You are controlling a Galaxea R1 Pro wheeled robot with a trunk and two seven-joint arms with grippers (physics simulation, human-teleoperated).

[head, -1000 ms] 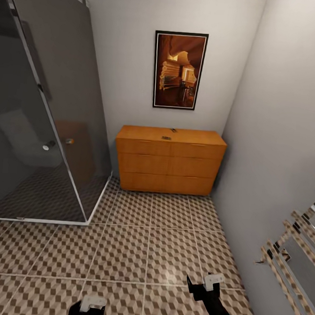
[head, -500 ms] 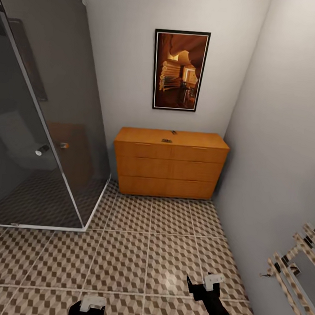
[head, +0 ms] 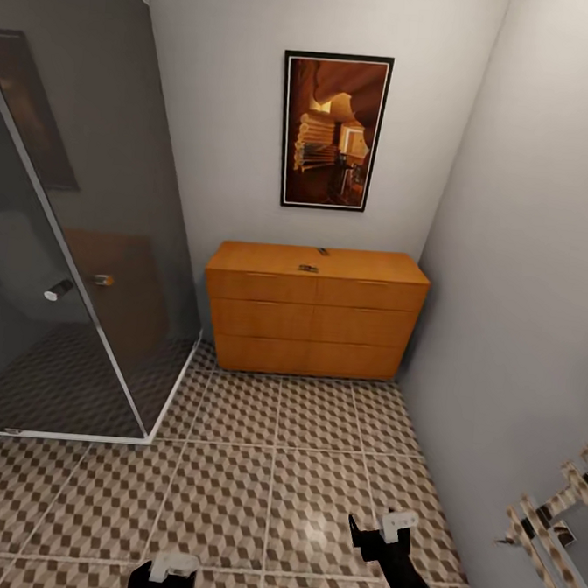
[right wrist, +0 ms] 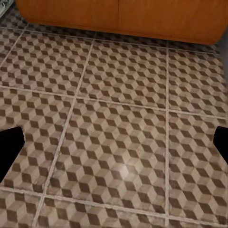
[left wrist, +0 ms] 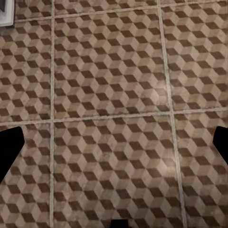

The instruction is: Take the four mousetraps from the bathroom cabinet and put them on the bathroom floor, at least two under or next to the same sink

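Observation:
The orange-brown cabinet point(head: 315, 313) stands against the far wall, and its base also shows in the right wrist view point(right wrist: 118, 14). Two small dark mousetraps lie on its top, one near the front edge point(head: 309, 268) and one further back point(head: 322, 251). The cube-patterned bathroom floor point(head: 273, 468) stretches from me to the cabinet. My left gripper point(head: 168, 571) and right gripper point(head: 379, 531) hang low over the tiles, well short of the cabinet. In both wrist views the gripper fingers, left point(left wrist: 9, 152) and right point(right wrist: 9, 152), stand wide apart over bare floor, so left point(left wrist: 114, 152) and right point(right wrist: 114, 149) are open and hold nothing.
A dark smoked-glass shower enclosure point(head: 78, 253) with a white base rim takes up the left side. A grey wall point(head: 521, 301) closes the right side, with a chrome towel rail point(head: 549, 531) sticking out low on it. A framed picture point(head: 333, 131) hangs above the cabinet.
The whole head view has shifted: the shower enclosure has slid left and the towel rail toward the right edge, so the camera moved. Both arms hold the same pose.

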